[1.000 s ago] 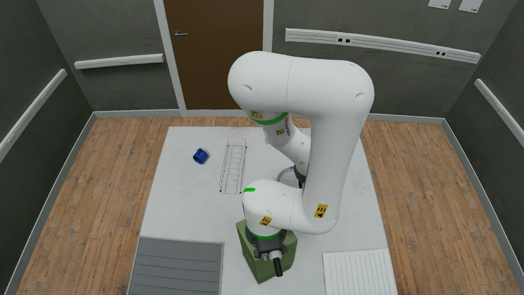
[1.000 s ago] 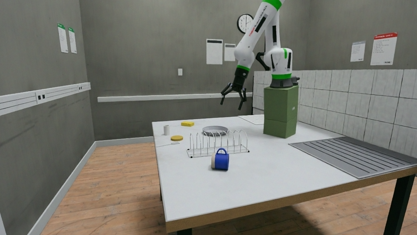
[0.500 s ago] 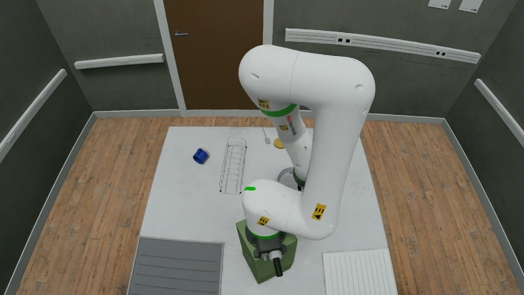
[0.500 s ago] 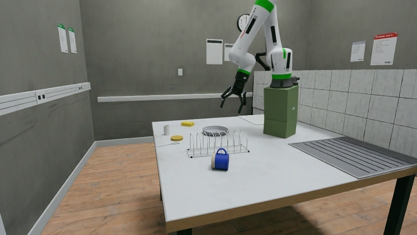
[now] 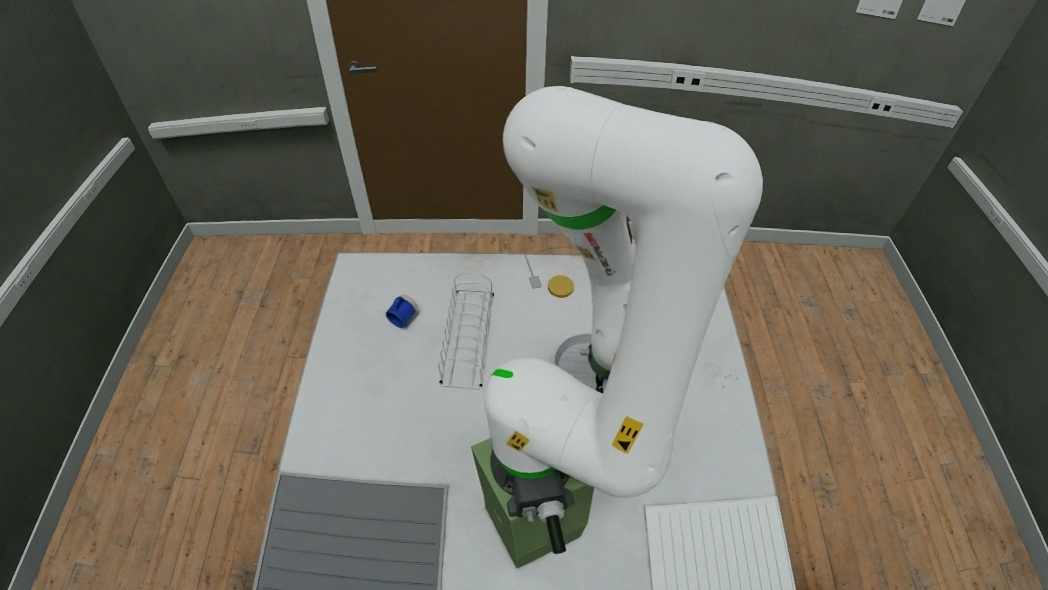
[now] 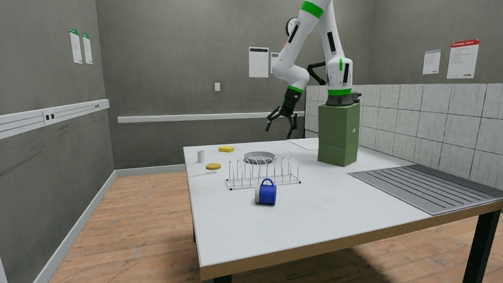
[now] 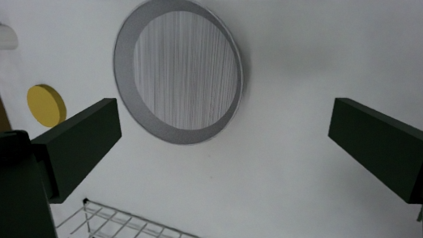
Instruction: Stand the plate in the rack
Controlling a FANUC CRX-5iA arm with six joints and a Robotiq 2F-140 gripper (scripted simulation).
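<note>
A grey plate (image 5: 571,351) (image 6: 259,156) (image 7: 178,73) lies flat on the white counter (image 6: 317,210), just behind the wire dish rack (image 5: 466,331) (image 6: 243,187) (image 7: 109,220). The rack stands level and all its slots are empty. My gripper (image 6: 280,131) (image 7: 224,117) is open and empty. It hangs well above the counter, a little beyond and above the plate, tilted down. In the wrist view the plate sits above and left of the gap between the fingers. In the top view the arm hides most of the plate and the gripper.
A blue mug (image 5: 401,311) (image 6: 266,192) lies on its side in front of the rack. A yellow disc (image 5: 561,285) (image 6: 213,165) (image 7: 45,105), a yellow sponge (image 6: 225,148) and a small white cylinder (image 6: 200,156) lie at the far left. The green pedestal (image 6: 338,133) and a grey drain mat (image 6: 422,186) are at the right.
</note>
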